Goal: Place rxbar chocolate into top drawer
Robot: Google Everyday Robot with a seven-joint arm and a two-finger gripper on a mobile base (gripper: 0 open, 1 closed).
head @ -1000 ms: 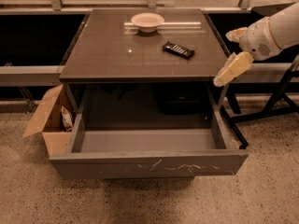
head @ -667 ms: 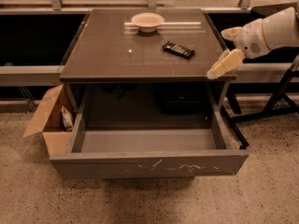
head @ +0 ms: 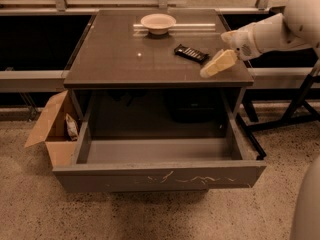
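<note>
One change counts: the gripper has come down and in from the right. It now hangs just right of the bar and a little nearer the front, close but not touching. A second ago it was higher and well apart from the bar. It is open. The bar lies flat on the bench, where it lay before. The drawer stands pulled out, below the bar and in front of it. So the reach is under way, the grasp is likely next, and the carry to the drawer has not begun.
</note>
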